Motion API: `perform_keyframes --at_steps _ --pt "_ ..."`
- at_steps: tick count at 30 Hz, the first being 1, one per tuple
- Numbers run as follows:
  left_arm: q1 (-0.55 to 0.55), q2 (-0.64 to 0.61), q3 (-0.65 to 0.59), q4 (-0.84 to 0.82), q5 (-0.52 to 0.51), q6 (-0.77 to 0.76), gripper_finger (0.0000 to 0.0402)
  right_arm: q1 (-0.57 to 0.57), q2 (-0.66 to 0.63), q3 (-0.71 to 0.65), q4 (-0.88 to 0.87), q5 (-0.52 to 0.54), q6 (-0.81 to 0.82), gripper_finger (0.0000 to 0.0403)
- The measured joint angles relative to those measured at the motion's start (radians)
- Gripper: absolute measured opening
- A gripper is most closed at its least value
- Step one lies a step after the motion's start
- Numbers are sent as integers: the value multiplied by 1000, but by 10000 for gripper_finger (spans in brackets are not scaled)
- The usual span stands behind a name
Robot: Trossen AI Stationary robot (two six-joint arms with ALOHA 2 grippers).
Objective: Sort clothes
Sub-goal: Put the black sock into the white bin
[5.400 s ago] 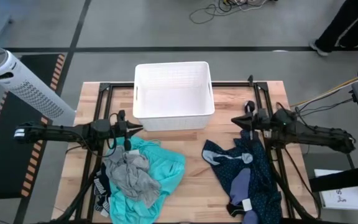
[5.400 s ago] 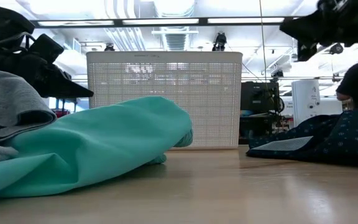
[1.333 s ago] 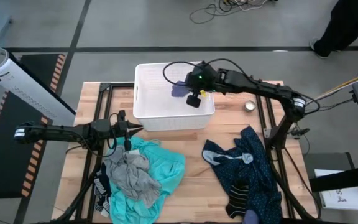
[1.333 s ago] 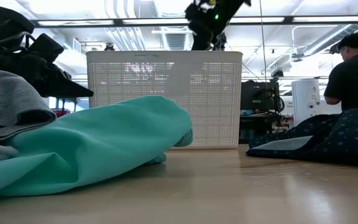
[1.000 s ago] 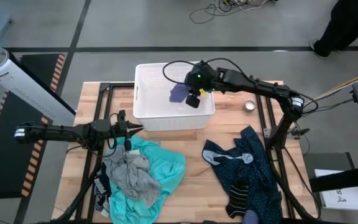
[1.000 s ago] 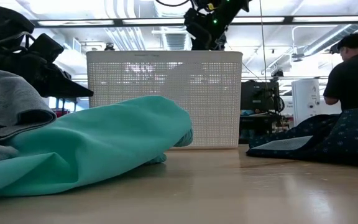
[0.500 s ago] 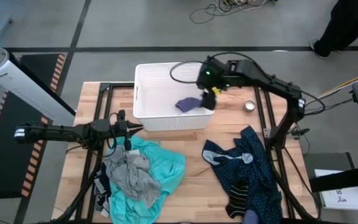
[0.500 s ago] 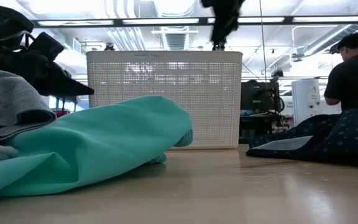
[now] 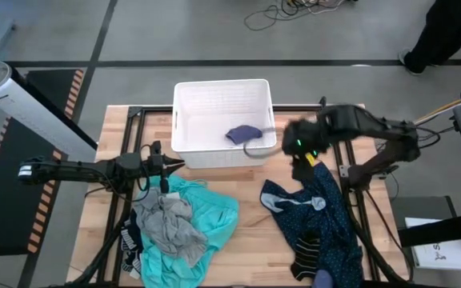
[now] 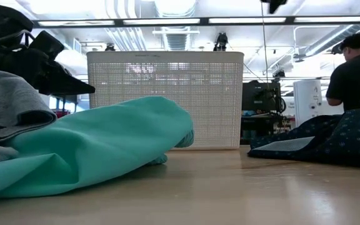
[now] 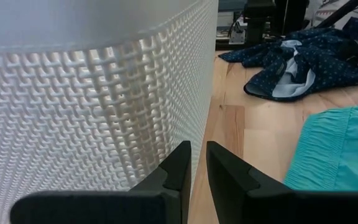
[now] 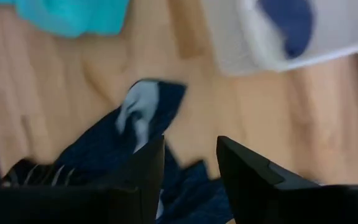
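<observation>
At centre right of the high view, your right gripper (image 9: 305,157) hangs empty, jaws apart, high above the dark blue dotted garment (image 9: 325,222), whose long axis runs down the frame. Your left gripper (image 9: 166,165), jaws nearly closed, waits above the turquoise garment (image 9: 214,218).

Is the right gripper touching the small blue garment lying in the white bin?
Apart. In the high view the right gripper is outside the white bin, over the table, while the small blue garment lies inside.
</observation>
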Motion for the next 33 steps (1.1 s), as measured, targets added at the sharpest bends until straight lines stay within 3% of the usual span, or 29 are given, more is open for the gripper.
perform_keyframes --at_steps 5,8,17,25,33 --pt "0 0 0 3 0 8 38 181 -72 -164 84 -25 184 159" --pt "0 0 0 6 0 8 38 278 -102 -276 207 -30 280 175" --pt "0 0 0 3 7 1 38 493 -151 -660 576 -173 538 191" --pt "0 0 0 0 7 1 38 568 -141 -854 675 -195 674 194" --pt "0 0 0 -4 8 0 38 591 -119 -937 822 -245 697 195"
